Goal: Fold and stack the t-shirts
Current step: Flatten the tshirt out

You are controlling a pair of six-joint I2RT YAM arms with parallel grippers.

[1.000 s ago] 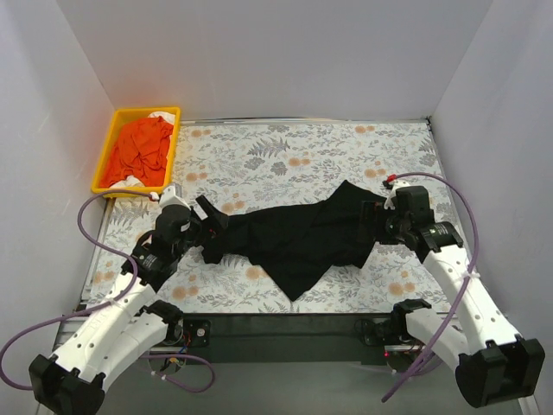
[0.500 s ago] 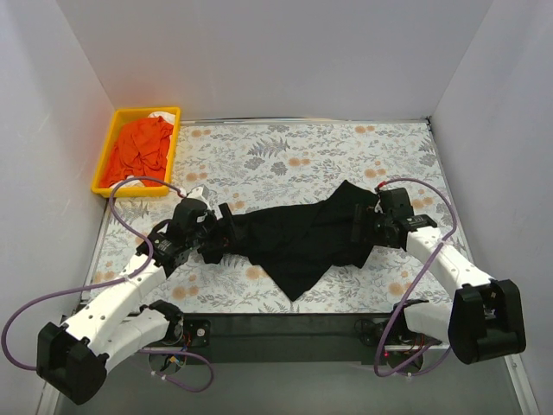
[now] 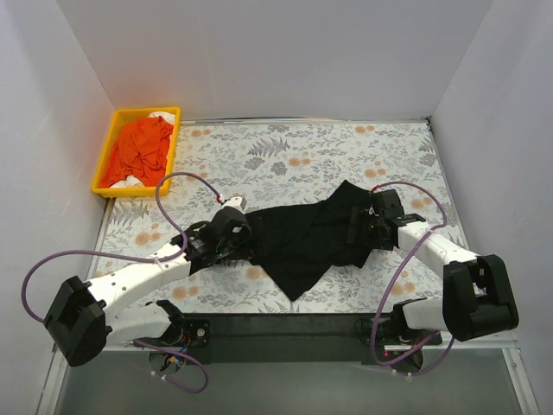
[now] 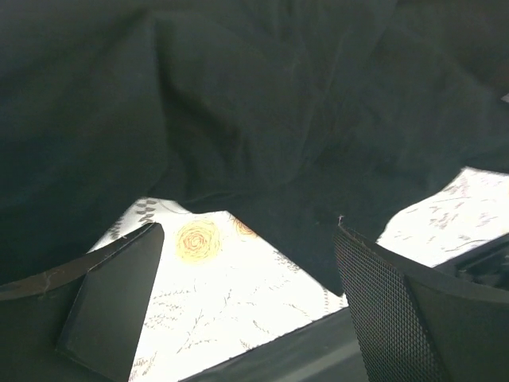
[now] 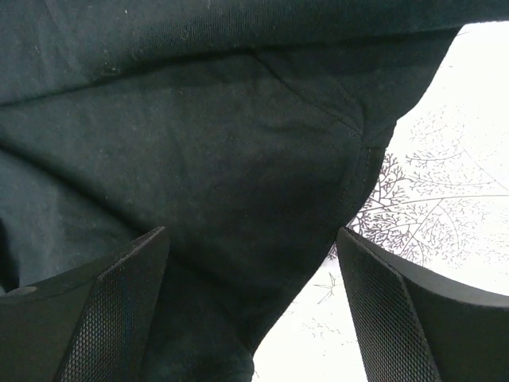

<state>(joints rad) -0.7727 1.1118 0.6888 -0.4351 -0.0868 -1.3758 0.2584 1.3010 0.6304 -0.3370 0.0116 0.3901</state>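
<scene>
A black t-shirt (image 3: 302, 238) lies crumpled and spread on the floral table, one pointed corner toward the near edge. My left gripper (image 3: 240, 235) is low at the shirt's left end. In its wrist view it (image 4: 250, 243) is open; the fingers (image 4: 111, 306) frame bare table and the shirt's hem (image 4: 302, 247). My right gripper (image 3: 359, 226) is down at the shirt's right end. It (image 5: 250, 247) is open too, with a seamed fold of the black shirt (image 5: 223, 175) lying between the mesh pads (image 5: 406, 318), not pinched.
A yellow tray (image 3: 145, 111) at the back left corner holds a heap of orange cloth (image 3: 143, 147) with a bit of white. White walls close in the table (image 3: 285, 156) on three sides. Purple cables loop off both arms.
Both arms have stretched inward and low. The left gripper slid right onto the shirt's left end. The right gripper moved slightly left over the right end, and its jaws narrowed a little.
</scene>
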